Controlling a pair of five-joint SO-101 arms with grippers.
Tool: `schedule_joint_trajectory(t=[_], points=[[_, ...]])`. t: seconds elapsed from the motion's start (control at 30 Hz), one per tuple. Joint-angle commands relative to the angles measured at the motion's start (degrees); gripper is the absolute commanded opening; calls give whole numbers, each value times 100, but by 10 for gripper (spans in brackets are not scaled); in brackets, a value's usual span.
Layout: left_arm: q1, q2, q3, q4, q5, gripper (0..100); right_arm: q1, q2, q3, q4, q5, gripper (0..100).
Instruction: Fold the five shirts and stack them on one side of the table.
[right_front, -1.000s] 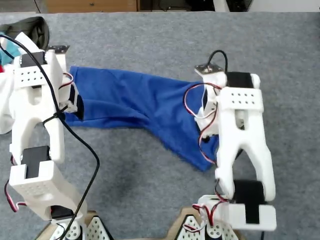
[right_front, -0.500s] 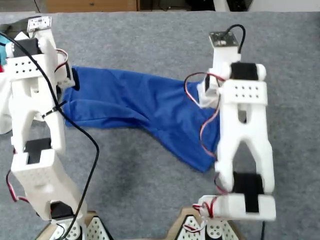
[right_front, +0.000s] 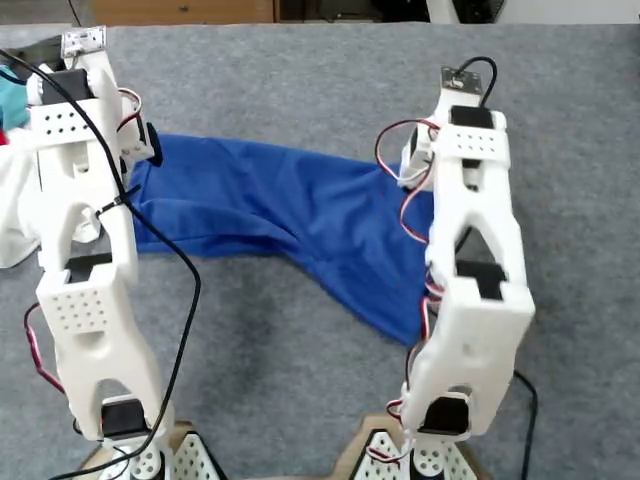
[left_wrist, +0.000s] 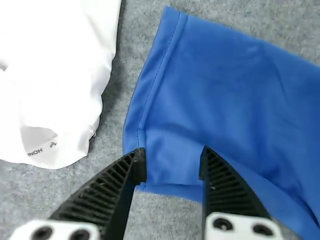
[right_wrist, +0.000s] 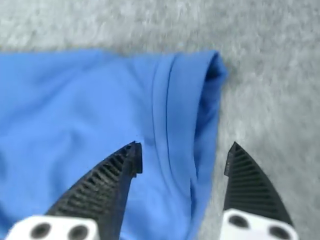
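A blue shirt lies crumpled and slanted across the grey table, from the left arm to the right arm. My left gripper hovers over the shirt's left end. In the left wrist view that gripper is open above a hemmed corner of the blue shirt, with nothing held. My right gripper is over the shirt's right end. The right wrist view shows it open above a folded sleeve edge of the blue shirt.
A white shirt lies bunched at the table's left edge, close to the left arm, also as white cloth. Teal fabric sits behind it. Bare grey table stretches beyond the blue shirt and to the right.
Both arms have stretched away from their bases toward the far side, carrying the grippers farther forward over the shirt's two ends. The blue shirt lies much as before.
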Motion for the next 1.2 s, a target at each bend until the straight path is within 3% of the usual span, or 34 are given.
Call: schedule_joint_trajectory(t=[0.0, 0.23, 0.47, 0.5, 0.83, 1.07, 1.17], points=[[62, 57, -387, -26, 62, 185, 136, 655, -1015, -114, -141, 281], [62, 163, -378, -26, 62, 185, 145, 2097, -2659, -79, -167, 255], [62, 171, -378, -53, 62, 185, 365, 3187, -4092, -70, -167, 6], [62, 180, -378, -53, 53, 185, 426, 3292, -4312, -70, -167, 7], [62, 585, -387, -62, 53, 185, 470, 3969, -6070, 273, 0, 27], [53, 567, -387, -422, 466, 188, 462, 3996, -6818, 712, 158, 275], [97, 558, -387, -431, 730, 189, 488, 3987, -7284, 1125, 158, 311]])
